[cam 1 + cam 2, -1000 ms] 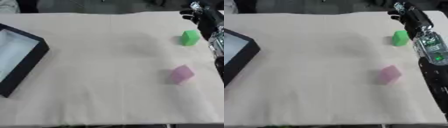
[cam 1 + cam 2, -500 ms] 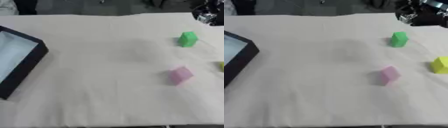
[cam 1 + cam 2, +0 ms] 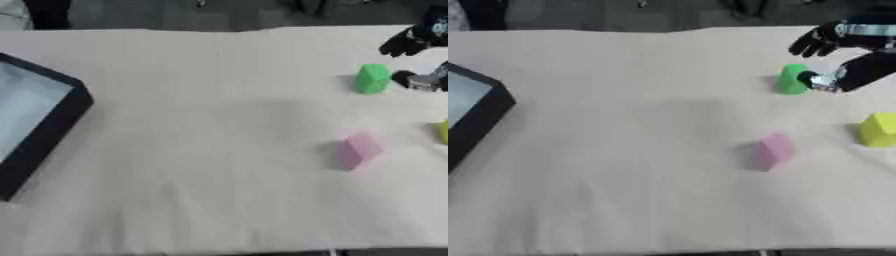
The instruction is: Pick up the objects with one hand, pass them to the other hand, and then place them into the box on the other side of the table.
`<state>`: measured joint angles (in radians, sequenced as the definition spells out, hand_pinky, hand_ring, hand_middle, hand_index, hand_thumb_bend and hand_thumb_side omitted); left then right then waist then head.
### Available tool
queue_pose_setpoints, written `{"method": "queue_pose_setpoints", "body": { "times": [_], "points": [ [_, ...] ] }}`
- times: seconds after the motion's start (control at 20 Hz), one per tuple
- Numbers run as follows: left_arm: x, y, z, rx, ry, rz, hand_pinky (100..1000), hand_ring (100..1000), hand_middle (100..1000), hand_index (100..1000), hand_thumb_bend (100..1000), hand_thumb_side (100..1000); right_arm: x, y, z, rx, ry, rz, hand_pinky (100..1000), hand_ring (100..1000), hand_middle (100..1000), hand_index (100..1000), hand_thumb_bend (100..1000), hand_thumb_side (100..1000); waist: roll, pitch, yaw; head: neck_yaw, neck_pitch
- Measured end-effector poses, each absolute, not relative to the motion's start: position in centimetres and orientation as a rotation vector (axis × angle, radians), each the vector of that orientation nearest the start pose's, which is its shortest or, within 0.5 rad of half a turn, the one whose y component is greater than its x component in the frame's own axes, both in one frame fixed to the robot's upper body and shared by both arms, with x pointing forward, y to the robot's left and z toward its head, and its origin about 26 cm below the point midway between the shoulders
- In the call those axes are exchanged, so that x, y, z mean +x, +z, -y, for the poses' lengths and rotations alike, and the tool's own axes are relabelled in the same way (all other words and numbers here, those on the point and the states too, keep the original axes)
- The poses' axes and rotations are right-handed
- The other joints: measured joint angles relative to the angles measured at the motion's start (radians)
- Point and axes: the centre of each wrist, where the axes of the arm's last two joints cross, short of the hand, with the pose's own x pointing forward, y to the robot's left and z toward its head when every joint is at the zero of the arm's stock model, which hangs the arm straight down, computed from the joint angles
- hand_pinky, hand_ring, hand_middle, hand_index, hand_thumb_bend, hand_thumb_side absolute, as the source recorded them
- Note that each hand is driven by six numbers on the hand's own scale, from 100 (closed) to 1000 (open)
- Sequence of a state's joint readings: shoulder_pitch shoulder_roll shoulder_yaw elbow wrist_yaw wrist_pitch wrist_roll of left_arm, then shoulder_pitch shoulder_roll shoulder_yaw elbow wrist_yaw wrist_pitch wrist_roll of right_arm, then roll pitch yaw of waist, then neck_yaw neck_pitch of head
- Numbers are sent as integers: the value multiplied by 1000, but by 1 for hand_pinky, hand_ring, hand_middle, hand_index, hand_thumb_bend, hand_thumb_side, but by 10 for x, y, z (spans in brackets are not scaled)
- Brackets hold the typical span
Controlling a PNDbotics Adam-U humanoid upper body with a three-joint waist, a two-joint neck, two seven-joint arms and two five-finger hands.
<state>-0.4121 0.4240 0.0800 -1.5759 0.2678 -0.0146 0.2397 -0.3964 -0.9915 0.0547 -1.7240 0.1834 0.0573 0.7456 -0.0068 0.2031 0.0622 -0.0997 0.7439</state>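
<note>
Green (image 3: 792,79), pink (image 3: 773,150), seemingly yellow blocks (image 3: 878,129)

The right hand (image 3: 846,55) is black, its dark fingers (image 3: 808,44) rounded, with a silver part behind the thumb's black tip and a pale wrist band.

Light: bright, even, from above.
Shadows: soft, left of the green block (image 3: 792,79) and pink block (image 3: 773,150).
Blur: whole picture soft; black robot right hand (image 3: 843,55) smeared.
</note>
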Motion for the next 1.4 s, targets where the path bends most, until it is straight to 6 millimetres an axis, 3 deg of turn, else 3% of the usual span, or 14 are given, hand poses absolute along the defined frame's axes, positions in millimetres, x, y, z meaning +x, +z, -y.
{"method": "queue_pose_setpoints", "body": {
  "times": [0.15, 0.5, 0.8, 1.05, 1.4],
  "points": [
    [363, 160, -325, 235, 94, 2020, 824, 796, 807, 887, 476, 763, 321, 257, 376, -498, 1527, 1245, 899, 881, 847, 895, 235, 265, 0, 0, -2, 1, 0],
    [363, 159, -325, 233, 90, 2016, 824, 796, 806, 889, 470, 765, 317, 243, 367, -457, 1613, 1198, 896, 881, 849, 896, 257, 259, 0, 0, -5, -11, 0],
    [363, 159, -325, 230, 90, 2015, 824, 793, 806, 888, 465, 767, 314, 234, 357, -454, 1704, 1163, 891, 876, 850, 952, 336, 182, 0, 0, -4, -16, 3],
    [363, 160, -325, 226, 88, 2013, 823, 791, 806, 888, 459, 769, 314, 227, 350, -527, 1785, 1146, 886, 867, 826, 885, 384, 140, 0, 0, -1, -17, 11],
    [363, 160, -324, 224, 84, 2008, 823, 788, 806, 888, 453, 773, 323, 218, 341, -630, 1881, 1116, 868, 834, 790, 874, 430, 120, 0, 0, 4, -34, 11]
  ]
}}
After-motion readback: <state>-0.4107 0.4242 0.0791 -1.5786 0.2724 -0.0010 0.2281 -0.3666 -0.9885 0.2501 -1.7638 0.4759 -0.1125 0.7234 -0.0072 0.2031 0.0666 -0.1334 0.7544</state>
